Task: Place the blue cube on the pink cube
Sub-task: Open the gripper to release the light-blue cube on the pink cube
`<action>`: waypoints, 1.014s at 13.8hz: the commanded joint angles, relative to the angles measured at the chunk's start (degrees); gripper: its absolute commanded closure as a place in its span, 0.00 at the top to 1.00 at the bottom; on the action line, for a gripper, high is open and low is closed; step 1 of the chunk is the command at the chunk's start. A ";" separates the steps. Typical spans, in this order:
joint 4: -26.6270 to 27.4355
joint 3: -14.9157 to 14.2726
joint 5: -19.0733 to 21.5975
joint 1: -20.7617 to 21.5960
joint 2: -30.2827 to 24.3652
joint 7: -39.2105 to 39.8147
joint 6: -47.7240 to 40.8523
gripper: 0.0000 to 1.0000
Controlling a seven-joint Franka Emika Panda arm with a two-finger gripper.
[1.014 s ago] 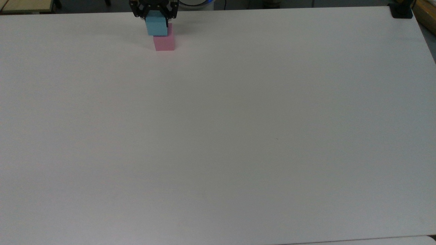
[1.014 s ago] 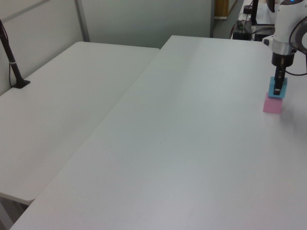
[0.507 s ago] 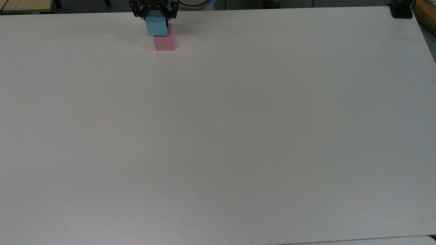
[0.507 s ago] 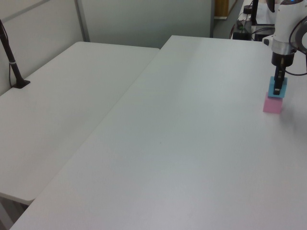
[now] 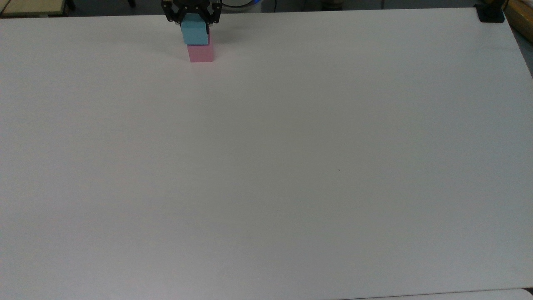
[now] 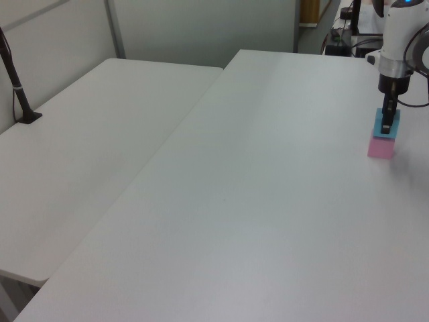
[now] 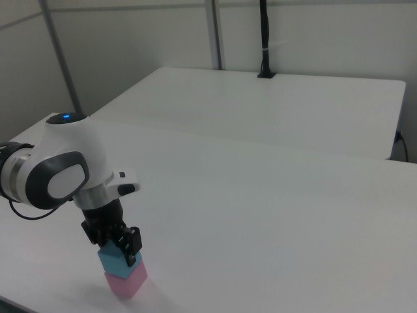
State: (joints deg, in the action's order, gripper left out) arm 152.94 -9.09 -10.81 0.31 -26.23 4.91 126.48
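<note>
Near the table's far edge in the top view, we see the blue cube has shifted toward the top view's right, now squarer over the pink cube and resting on it. The gripper still pinches the blue cube. Wide bare tabletop stretches toward the top view's right and near side.

blue cube: sky-blue | pink cube: pale pink | table: white | tool: black
</note>
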 commanded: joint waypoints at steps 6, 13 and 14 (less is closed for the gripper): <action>0.35 -0.57 -0.80 0.92 -0.66 -1.75 1.14 1.00; -9.29 -0.22 -0.62 1.44 -0.84 -1.84 -13.24 1.00; -12.80 0.04 -0.19 1.62 -0.84 -1.84 -17.11 1.00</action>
State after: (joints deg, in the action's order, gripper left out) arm 146.90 -9.05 -10.81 0.37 -26.50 4.56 117.84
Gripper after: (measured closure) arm 0.000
